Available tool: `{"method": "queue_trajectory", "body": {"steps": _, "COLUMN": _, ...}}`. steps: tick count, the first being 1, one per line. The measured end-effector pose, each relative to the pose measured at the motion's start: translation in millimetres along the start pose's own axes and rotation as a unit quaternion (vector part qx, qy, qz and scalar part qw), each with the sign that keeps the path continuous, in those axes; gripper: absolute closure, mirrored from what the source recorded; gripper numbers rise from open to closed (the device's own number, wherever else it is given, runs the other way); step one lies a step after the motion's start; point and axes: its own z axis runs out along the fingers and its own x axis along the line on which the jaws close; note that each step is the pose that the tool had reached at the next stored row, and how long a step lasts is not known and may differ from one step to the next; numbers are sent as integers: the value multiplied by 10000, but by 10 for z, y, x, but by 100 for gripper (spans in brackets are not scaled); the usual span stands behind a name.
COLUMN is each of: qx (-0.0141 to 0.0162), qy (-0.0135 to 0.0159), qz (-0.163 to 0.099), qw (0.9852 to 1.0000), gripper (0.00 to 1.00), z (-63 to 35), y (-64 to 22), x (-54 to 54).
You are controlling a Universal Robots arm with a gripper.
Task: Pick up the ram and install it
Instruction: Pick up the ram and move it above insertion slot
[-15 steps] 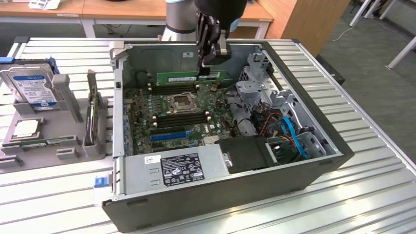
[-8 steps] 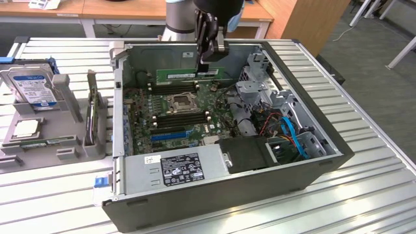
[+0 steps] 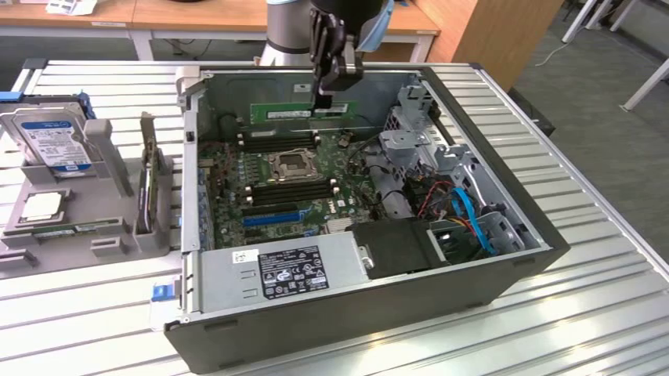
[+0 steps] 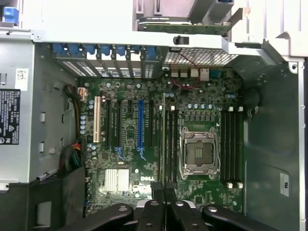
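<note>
the gripper (image 3: pixel 326 95) hangs over the open computer case (image 3: pixel 418 313) with its fingers (image 4: pixel 156 192) nearly together, pinched on the top edge of the ram (image 3: pixel 293 113). the green stick hangs straight below the fingertips, long side level, and reaches out past them on both sides. in the exterior view it sits above the motherboard (image 3: pixel 313 168), not down in any slot. in the wrist view the ram (image 4: pixel 163 139) shows edge-on as a thin line running away from the gripper (image 4: pixel 164 190), lined up along the black memory slots (image 4: pixel 172 139) just beside it. the processor socket (image 4: pixel 197 154) lies on the far side of those slots from the stick, and the long blue slot (image 4: pixel 141 125) lies on the stick's other side. a second green stick (image 3: pixel 78 229) lies flat in the grey tray (image 3: pixel 105 157), outside the case and well apart from the fingers, toward the exterior view's left.
</note>
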Motion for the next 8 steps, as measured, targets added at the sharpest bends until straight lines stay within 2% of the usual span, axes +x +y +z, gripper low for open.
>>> {"method": "queue_trajectory", "body": {"steps": 8, "qx": 0, "qy": 0, "qz": 0, "qw": 10000, "gripper": 88, "z": 16, "y": 0, "x": -164}}
